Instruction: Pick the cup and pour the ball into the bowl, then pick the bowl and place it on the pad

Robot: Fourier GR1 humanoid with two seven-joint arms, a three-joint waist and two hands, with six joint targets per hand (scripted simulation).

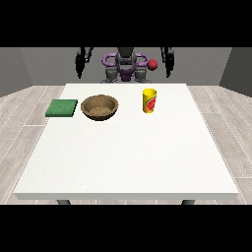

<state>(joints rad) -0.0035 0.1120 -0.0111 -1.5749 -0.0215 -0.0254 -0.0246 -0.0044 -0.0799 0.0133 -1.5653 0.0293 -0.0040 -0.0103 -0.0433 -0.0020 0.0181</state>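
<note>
On the table's far half, we saw the upright cup at about seven o'clock from the raised, empty hand at the view's right, its fingers unreadable.

Large white table, pale wood-plank floor, grey walls

Open tabletop around; bowl stands between cup and pad.

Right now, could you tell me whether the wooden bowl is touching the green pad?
Apart. The front view shows a strip of white table between the bowl and the pad.
</note>
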